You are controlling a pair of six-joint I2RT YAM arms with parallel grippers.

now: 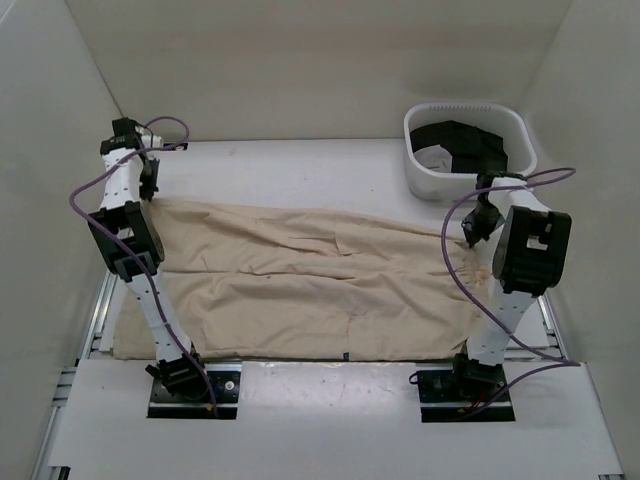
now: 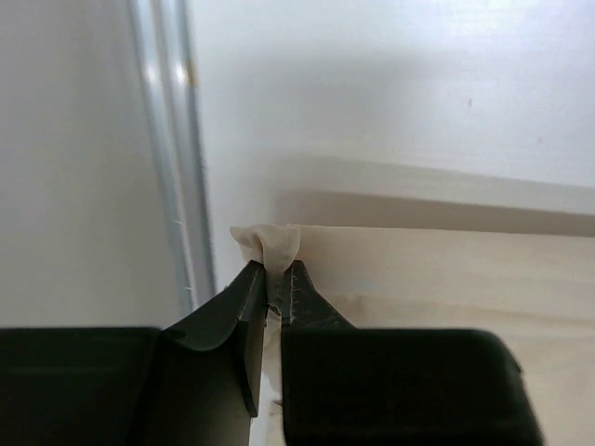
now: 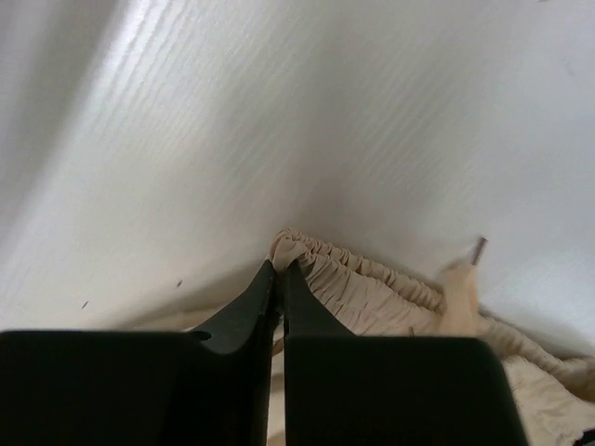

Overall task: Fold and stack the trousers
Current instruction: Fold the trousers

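The left jaws pinch a small folded corner of the trousers [image 2: 446, 279] near the far left side of the bench [image 1: 300, 165]. The right jaws are pressed together on their gathered edge at the right end. Between both, the beige cloth lies spread and wrinkled across the bench. A white basket [image 1: 440, 185] holding dark cloth [image 1: 465, 140] stands at the far right corner.

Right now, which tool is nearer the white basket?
Right. The right tool is just in front of the basket, shut on the trousers' waistband end; the left tool pinches their opposite end, across the table from it.
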